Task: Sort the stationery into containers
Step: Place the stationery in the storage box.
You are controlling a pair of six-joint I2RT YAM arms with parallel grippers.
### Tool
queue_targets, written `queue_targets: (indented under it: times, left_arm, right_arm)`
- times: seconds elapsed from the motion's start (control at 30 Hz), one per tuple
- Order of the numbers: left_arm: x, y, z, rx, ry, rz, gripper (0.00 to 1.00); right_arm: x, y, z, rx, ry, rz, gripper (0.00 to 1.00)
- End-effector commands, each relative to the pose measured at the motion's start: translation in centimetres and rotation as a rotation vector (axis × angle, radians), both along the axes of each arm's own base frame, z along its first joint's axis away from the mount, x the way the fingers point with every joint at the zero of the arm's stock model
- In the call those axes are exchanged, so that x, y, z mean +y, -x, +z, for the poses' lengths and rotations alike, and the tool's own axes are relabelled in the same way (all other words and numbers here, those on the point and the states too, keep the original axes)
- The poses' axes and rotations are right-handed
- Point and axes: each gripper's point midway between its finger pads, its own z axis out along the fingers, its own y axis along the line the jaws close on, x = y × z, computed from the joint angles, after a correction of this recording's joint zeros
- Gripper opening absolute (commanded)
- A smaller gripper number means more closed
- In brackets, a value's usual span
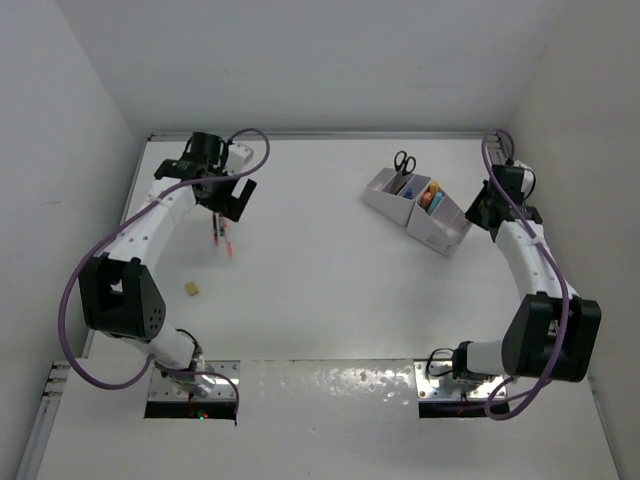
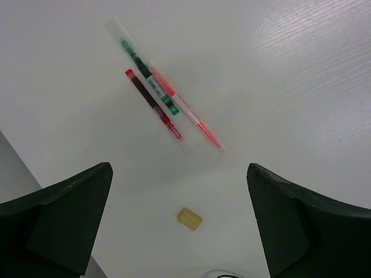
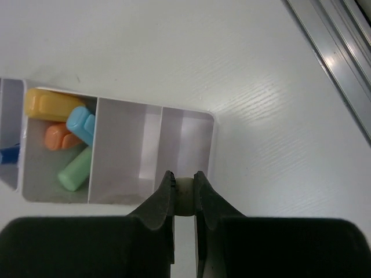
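Observation:
My left gripper [image 2: 178, 171] hangs open above the table with nothing between its fingers. Beyond it lie three pens side by side: a green one [image 2: 147, 76], a dark red one [image 2: 154, 105] and a thin red one [image 2: 188, 112]. A small yellow eraser [image 2: 189, 219] lies on the table between the open jaws, below them. From above, the left gripper [image 1: 230, 203] is over the pens [image 1: 221, 236]. My right gripper [image 3: 184, 180] is shut on a small whitish eraser [image 3: 185, 194] over the near wall of the white organiser's [image 3: 212, 152] end compartment.
One organiser compartment holds yellow [image 3: 51, 105], orange [image 3: 59, 136], blue [image 3: 81, 124] and green [image 3: 75, 169] highlighters. Black-handled scissors [image 1: 403, 164] stand in the organiser's [image 1: 441, 241] far cell. A metal rail [image 3: 336, 58] runs along the table's right edge. The yellow eraser [image 1: 191, 288] lies near the left arm.

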Motion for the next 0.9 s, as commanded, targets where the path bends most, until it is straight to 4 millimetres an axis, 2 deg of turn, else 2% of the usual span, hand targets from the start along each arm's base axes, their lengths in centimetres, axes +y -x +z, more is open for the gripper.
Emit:
queue_targets:
  times: [0.0,0.07,0.1,0.27,0.33,0.4,0.43,0.47,0.57,0.7,0.87]
  left_arm:
    - [2.4,0.7,0.8,-0.037,-0.011,0.079,1.00]
    - [4.0,1.7,-0.7,0.013,-0.031,0.125,1.00]
    - [4.4,2.1,-1.2,0.030,-0.034,0.138,1.00]
    - [6.7,4.3,-2.7,0.091,-0.046,0.207,1.00]
    - [8.6,5.3,-3.0,0.116,-0.070,0.251,1.00]
    - [9.6,6.3,-3.6,0.152,-0.106,0.263,1.00]
    - [10.3,7.3,-4.2,0.190,-0.119,0.276,0.99]
    - [10.6,7.8,-4.6,0.212,-0.123,0.279,0.99]
    - [11.4,10.4,-6.1,0.313,-0.144,0.275,0.96]
    - [12.2,13.7,-7.8,0.432,-0.178,0.267,0.91]
    - [12.8,16.9,-9.7,0.557,-0.196,0.270,0.79]
  right_arm:
    - [-0.9,-2.3,0.6,-0.011,0.047,0.000,0.00]
    - [-1.2,-3.6,1.2,-0.020,0.056,0.002,0.00]
    - [-1.3,-3.9,0.2,0.006,0.054,0.003,0.00]
    - [-1.4,-4.4,-1.6,0.052,0.034,0.005,0.00]
    - [-1.2,-4.4,-2.5,0.071,0.022,0.012,0.00]
    - [-1.0,-4.2,-3.0,0.095,0.008,0.017,0.15]
    - [-0.9,-4.1,-3.3,0.104,0.004,0.021,0.31]
    - [-0.8,-4.2,-3.3,0.105,0.001,0.025,0.40]
    - [-0.7,-4.2,-3.0,0.101,0.008,0.044,0.57]
    - [-0.7,-4.4,-1.6,0.073,0.022,0.062,0.59]
    - [1.0,-4.9,1.2,-0.010,0.030,0.124,0.59]
